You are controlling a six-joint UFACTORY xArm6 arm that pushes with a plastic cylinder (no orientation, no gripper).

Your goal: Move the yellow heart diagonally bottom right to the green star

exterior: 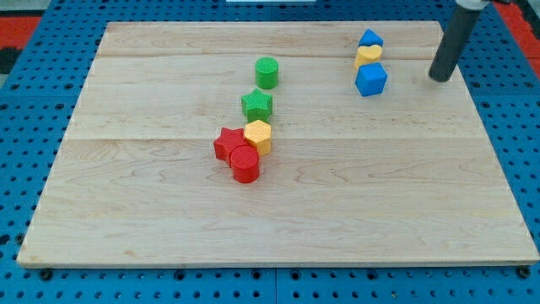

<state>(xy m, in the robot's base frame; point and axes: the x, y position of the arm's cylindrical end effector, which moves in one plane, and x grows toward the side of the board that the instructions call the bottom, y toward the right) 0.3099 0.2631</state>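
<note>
Nearest us, a red cylinder block [245, 164] is touching a red star block [226, 143] and a yellow hexagon block [258, 135], with the green star block [256, 105] and a green cylinder block [267, 73] sitting farther back on the pale wooden board [126, 211]. We are resting our tip [440, 78], a bare rod with no claw, at the view's top right, just right of a blue cube block [371, 79], the yellow heart block [368, 56] and a small blue block [369, 39] stacked in a line.

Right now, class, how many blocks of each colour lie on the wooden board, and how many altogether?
Green: 2, the green cylinder and green star
Yellow: 2, the yellow hexagon and yellow heart
Red: 2, the red star and red cylinder
Blue: 2, the blue cube and a small blue block
Total: 8
</note>
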